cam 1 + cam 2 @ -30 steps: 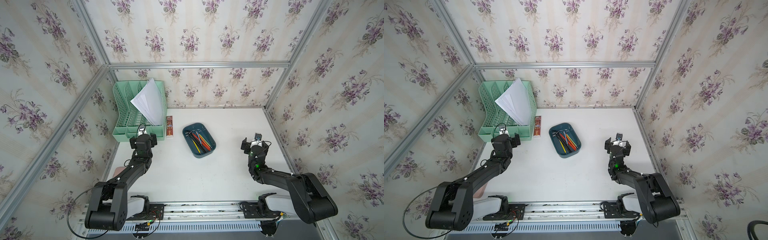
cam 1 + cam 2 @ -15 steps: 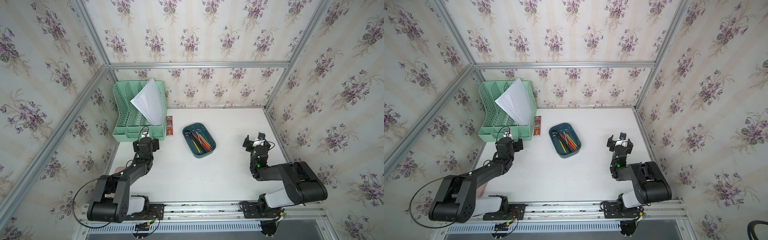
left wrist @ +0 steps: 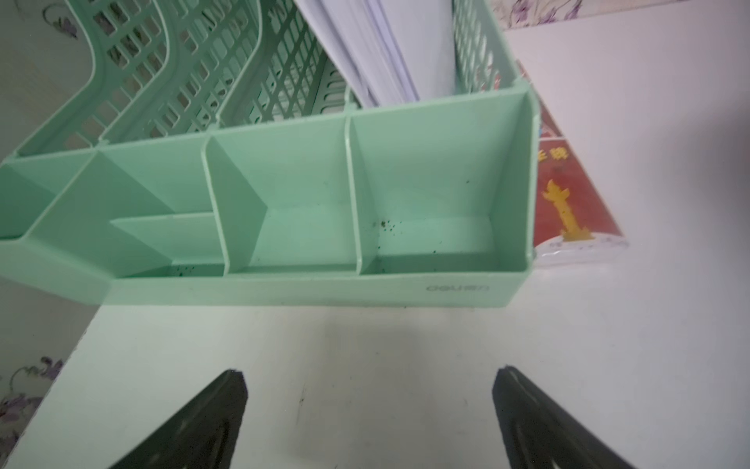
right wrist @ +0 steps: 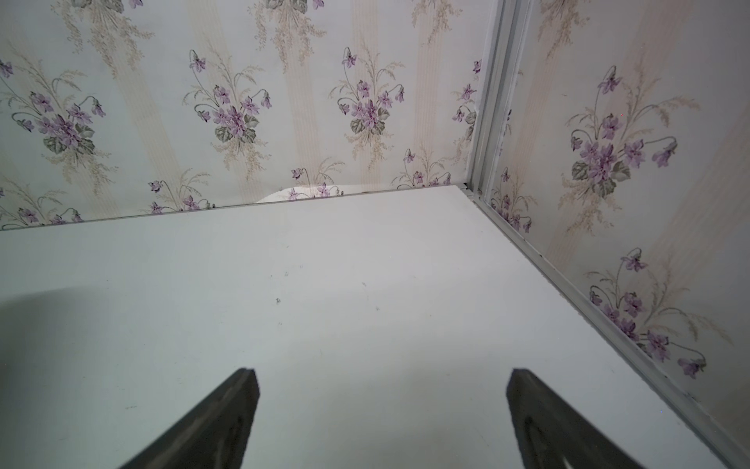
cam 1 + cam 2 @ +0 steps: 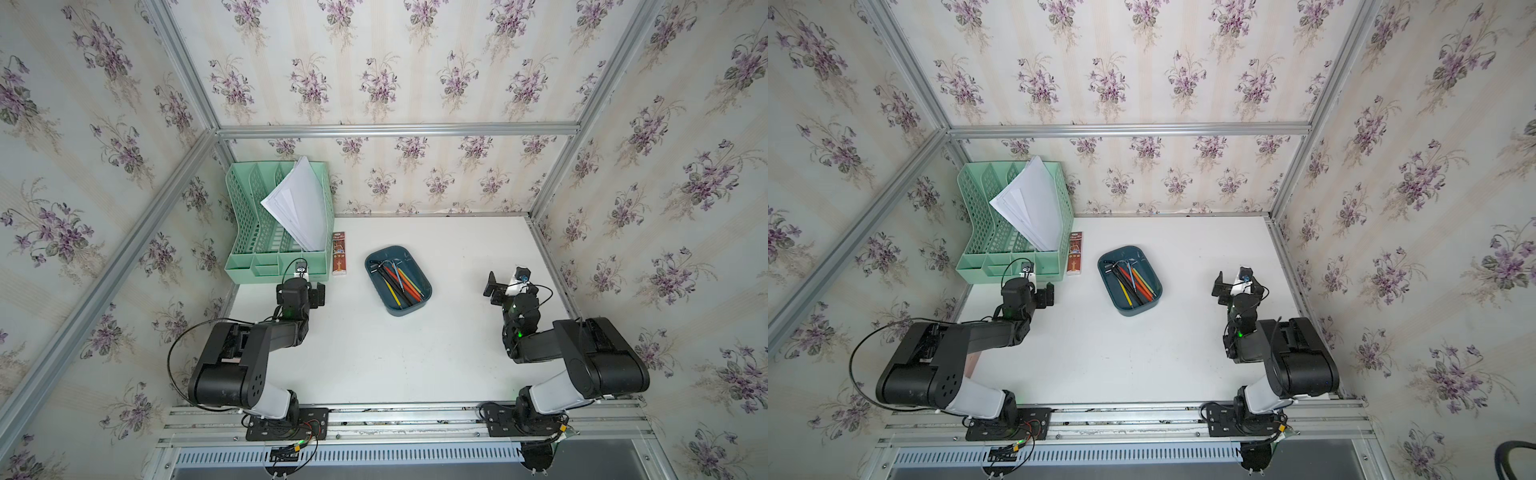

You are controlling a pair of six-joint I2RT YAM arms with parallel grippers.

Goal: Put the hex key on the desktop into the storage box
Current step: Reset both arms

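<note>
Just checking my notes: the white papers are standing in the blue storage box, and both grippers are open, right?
No. The white papers stand in the mint-green file organizer, not the storage box, as both top views show. The left gripper and right gripper are indeed open.

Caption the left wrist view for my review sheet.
Left gripper, jaws open, over the white desktop, facing the mint-green file organizer holding white papers, a red packet beside it.

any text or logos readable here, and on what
Organizer: embossed logo on its front wall, seen upright in the left wrist view, too faint to read.
Red packet: yellow characters and small print, too blurred to read.
No other text seen.
</note>
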